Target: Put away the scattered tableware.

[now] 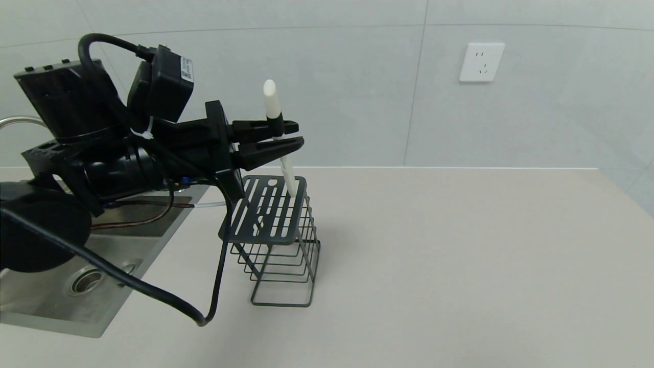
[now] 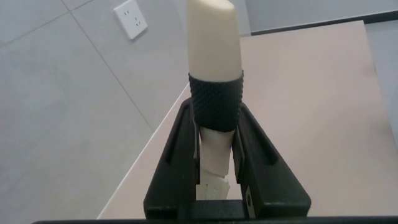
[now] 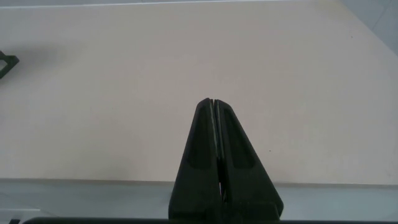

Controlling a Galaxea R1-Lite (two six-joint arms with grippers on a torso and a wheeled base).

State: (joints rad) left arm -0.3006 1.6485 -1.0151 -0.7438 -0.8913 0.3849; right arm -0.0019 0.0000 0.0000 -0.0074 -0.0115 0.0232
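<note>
Left gripper (image 1: 296,133) fingers clamped on tilted utensil (image 1: 270,97), centre left, tip at rack (image 1: 265,214) slots; lowered askew, could snag and topple rack. Right gripper (image 3: 213,109) fingers together.

Free countertop (image 1: 460,245) is found from 2 to 5 o'clock of the wire rack (image 1: 265,236). Passage at 11 o'clock is barred by the left gripper (image 1: 294,134) clamping a white utensil (image 1: 271,99); the sink (image 1: 46,306) lies at 8 o'clock.

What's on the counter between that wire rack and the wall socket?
Nothing: the head view shows bare counter, then plain wall, from wire rack to wall socket.
</note>
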